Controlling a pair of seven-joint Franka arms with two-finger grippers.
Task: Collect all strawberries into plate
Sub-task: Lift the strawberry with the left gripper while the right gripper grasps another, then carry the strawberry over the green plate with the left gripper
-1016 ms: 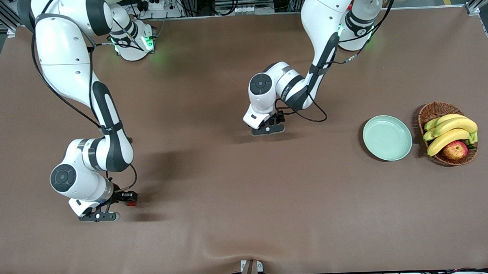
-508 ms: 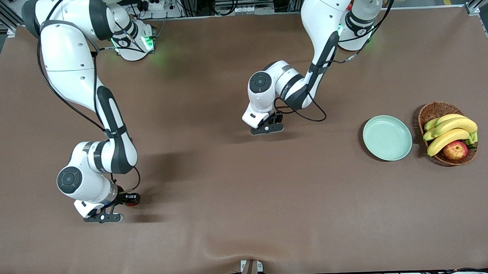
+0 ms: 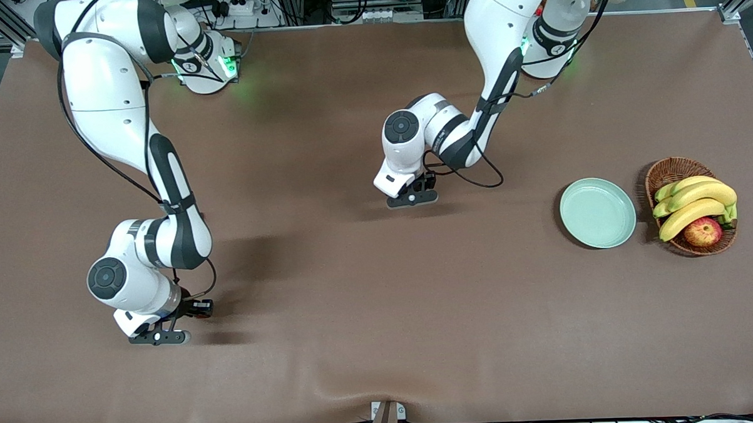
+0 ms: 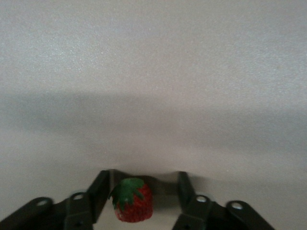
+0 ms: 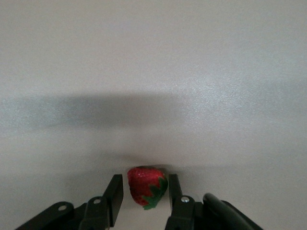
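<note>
Strawberries in sight number two: one [image 4: 133, 206] sits between the spread fingers of the left gripper [image 3: 421, 188] down near the table's middle, untouched on either side, and the other [image 5: 146, 186] is between the half-open fingers of the right gripper [image 3: 195, 308] low over the cloth at the right arm's end. One mint-green plate [image 3: 597, 212] lies bare at about three o'clock from the left gripper, well apart. At the plate's three o'clock stands one wicker basket [image 3: 669, 171] with one bunch of bananas [image 3: 695, 203] and one apple [image 3: 703, 231].
</note>
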